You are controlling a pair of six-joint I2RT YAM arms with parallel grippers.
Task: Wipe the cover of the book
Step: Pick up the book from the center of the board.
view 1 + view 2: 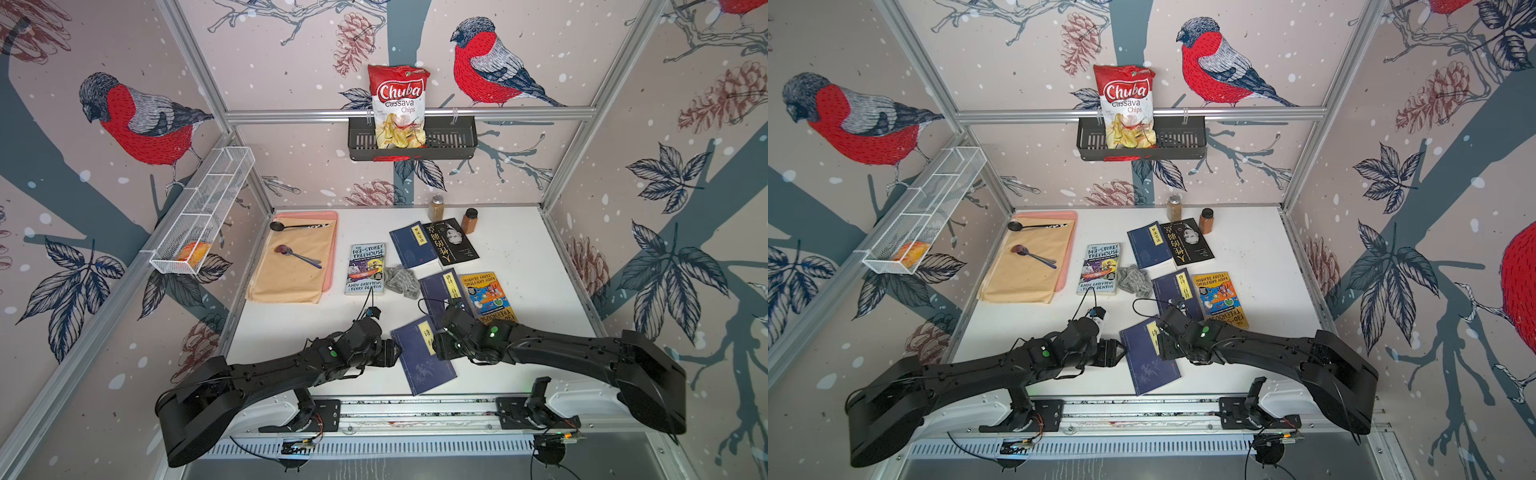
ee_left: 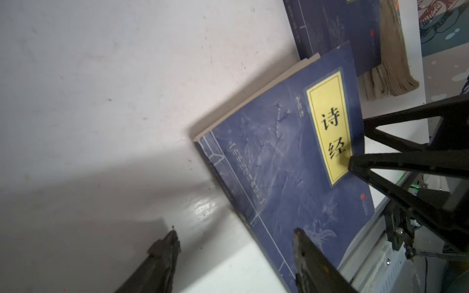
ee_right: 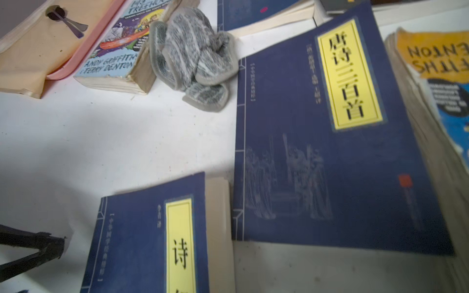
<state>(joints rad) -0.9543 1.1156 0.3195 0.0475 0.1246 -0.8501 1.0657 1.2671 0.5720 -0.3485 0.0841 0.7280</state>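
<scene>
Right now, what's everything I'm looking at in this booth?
dark blue books: three, yellow labels, middle and front
black book: one, black, far side
Treehouse paperbacks: two, pale blue and orange, centre and right
cloth: one, grey, crumpled among the books
spice jars: two, brown, far edge
mat: one, beige, over a pink tray, left
spoons: at least two, black and purplish, on the mat
chip bag: one, red-white, in black basket, back rail
wire basket: one, white, left wall
left gripper: one, black, open, at nearest blue book's edge
right gripper: one, black, open, by that book's yellow label
</scene>
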